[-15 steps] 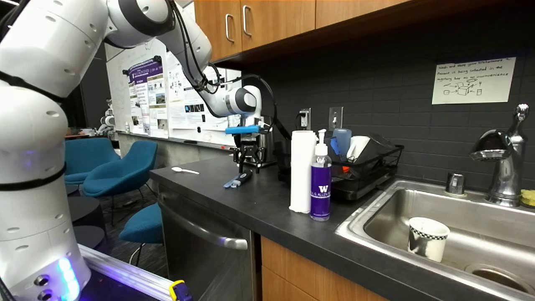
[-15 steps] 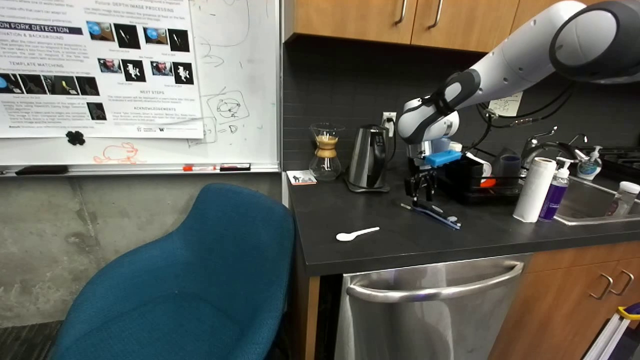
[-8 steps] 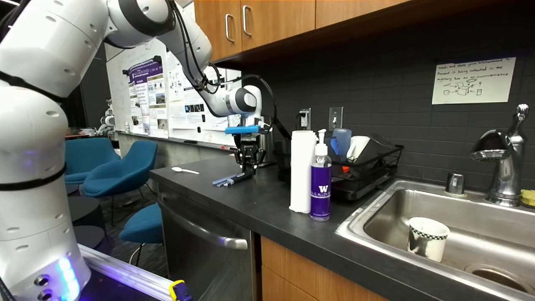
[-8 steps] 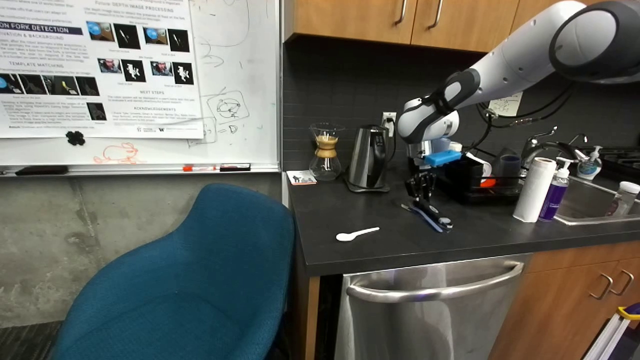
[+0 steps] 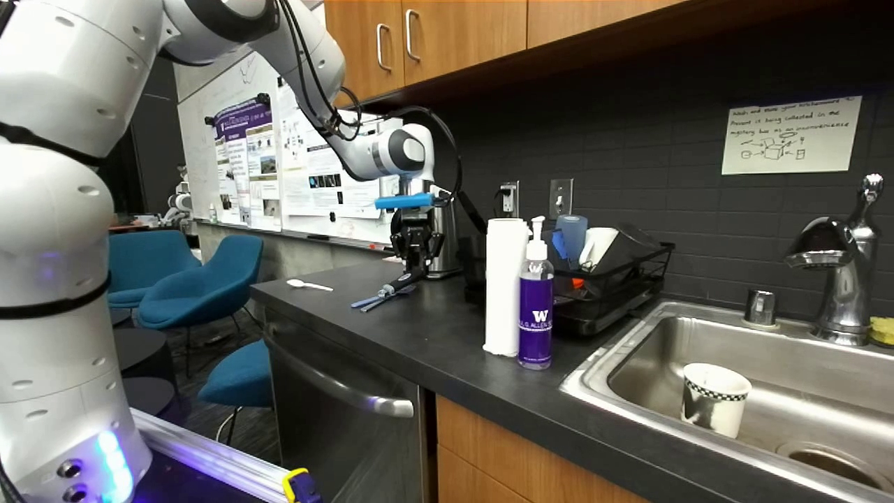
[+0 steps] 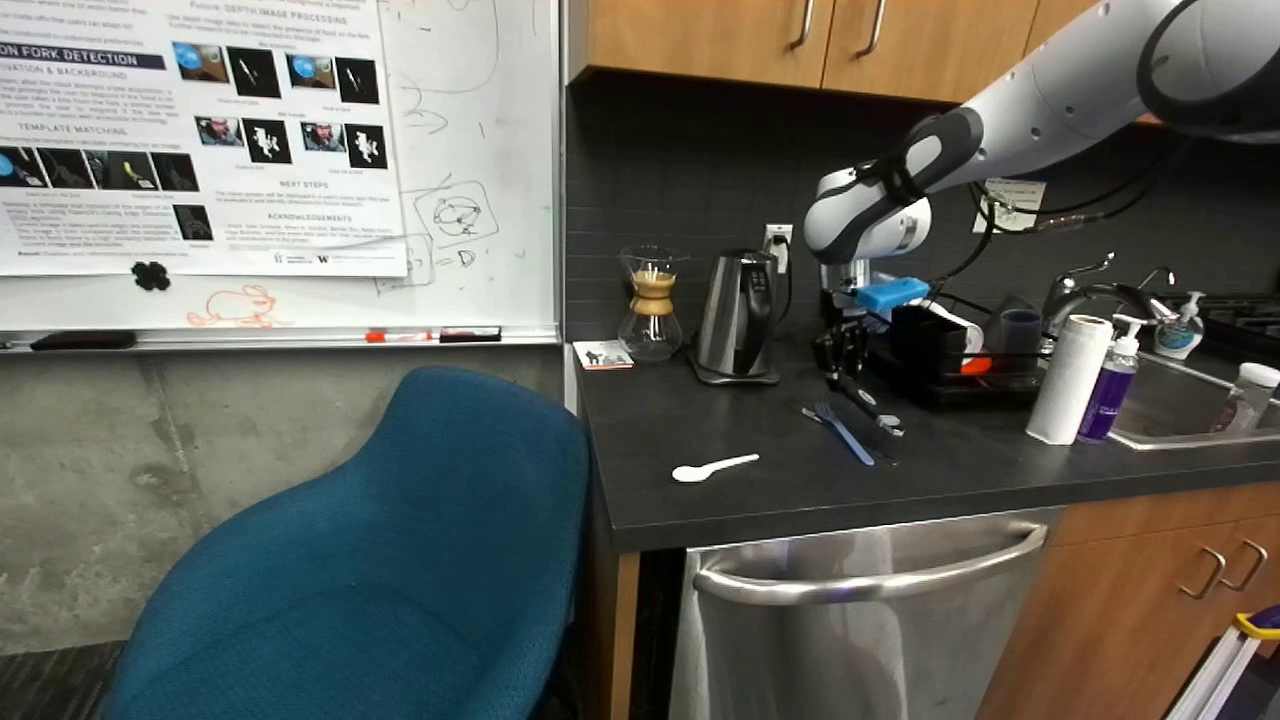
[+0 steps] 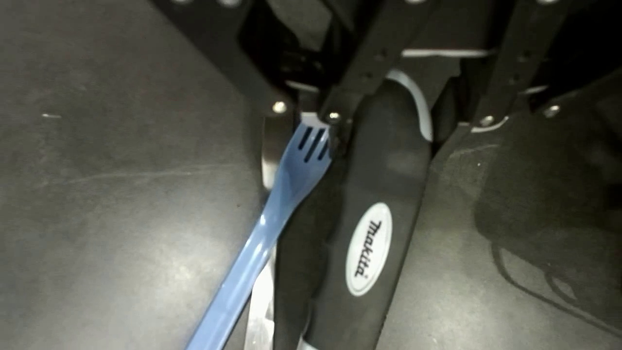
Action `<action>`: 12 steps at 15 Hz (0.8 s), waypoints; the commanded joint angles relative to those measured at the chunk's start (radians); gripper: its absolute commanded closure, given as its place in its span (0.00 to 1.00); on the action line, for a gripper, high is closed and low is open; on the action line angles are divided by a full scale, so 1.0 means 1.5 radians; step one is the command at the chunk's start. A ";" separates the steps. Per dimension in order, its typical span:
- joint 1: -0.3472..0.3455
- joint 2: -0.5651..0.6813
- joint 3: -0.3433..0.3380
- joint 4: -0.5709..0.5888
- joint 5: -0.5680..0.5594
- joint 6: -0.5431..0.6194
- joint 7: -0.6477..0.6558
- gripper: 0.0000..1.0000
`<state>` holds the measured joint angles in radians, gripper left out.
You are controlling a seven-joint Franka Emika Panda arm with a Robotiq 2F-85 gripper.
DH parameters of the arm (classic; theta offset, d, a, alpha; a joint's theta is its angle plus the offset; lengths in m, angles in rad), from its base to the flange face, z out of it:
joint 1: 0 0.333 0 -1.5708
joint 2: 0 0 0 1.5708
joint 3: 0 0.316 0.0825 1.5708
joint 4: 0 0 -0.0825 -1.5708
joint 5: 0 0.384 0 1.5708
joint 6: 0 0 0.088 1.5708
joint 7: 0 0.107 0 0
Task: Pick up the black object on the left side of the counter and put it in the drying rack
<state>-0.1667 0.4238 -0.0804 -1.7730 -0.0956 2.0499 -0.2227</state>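
In an exterior view the carafe (image 6: 652, 308) stands near the back left corner of the bench (image 6: 770, 440), the kettle (image 6: 733, 318) to its right. A spoon (image 6: 712, 468) lies toward the front left corner; right of it comes the fork (image 6: 845, 434), then the handled tool (image 6: 865, 398) between the jaws. Farther right come the rack (image 6: 975, 392), the roll (image 6: 1070, 380) and pump bottle (image 6: 1110, 388) nearer the front edge, and the sink (image 6: 1165, 441).

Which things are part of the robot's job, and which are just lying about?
For the job:
- claw
- black-handled tool, which it grips
- counter, under it
- drying rack, where it should go

Not part of it:
- blue fork
- white spoon
- kettle
- white roll
- purple bottle
- cup
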 commanded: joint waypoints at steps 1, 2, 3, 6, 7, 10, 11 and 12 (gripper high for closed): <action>0.001 -0.083 0.002 -0.080 -0.007 0.042 -0.032 0.82; -0.001 -0.101 0.004 -0.101 0.000 0.058 -0.044 0.82; -0.002 -0.119 0.004 -0.121 0.004 0.073 -0.051 0.82; -0.001 -0.174 0.003 -0.184 0.008 0.131 -0.070 0.82; -0.001 -0.192 0.003 -0.199 0.011 0.151 -0.078 0.82; -0.001 -0.238 0.000 -0.240 0.019 0.214 -0.097 0.82; 0.000 -0.251 -0.002 -0.251 0.021 0.233 -0.104 0.82; 0.000 -0.264 -0.004 -0.259 0.027 0.248 -0.111 0.82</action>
<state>-0.1668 0.1223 -0.0791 -2.0835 -0.0912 2.3517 -0.3352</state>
